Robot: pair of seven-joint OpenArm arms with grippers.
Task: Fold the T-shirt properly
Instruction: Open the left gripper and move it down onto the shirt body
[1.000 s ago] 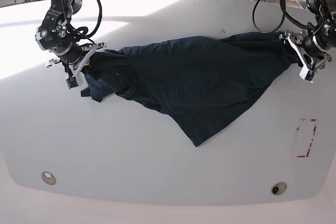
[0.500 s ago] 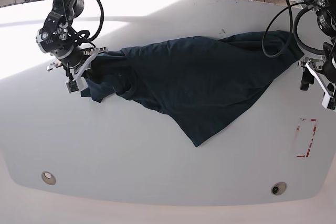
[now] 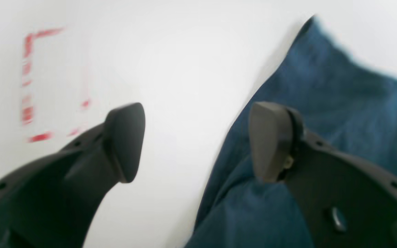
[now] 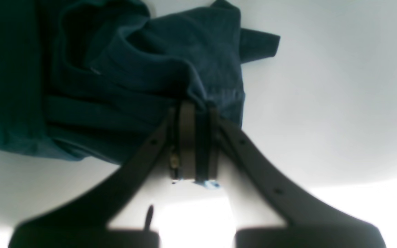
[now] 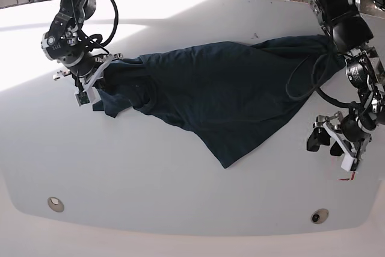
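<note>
The T-shirt (image 5: 228,97) lies bunched and skewed across the white worktop (image 5: 150,179), so the step in hand looks like spreading it flat. The right gripper (image 4: 195,137) is clamped on a gathered fold near the collar end; it should hold firm while pulling outward, low and slow. The left gripper (image 5: 334,139), jaws wide apart and empty, hovers off the far hem and needs a fresh corner pinch. The cloth is soft, matte navy knit, draping in deep creases on a smooth, glossy surface.
</note>
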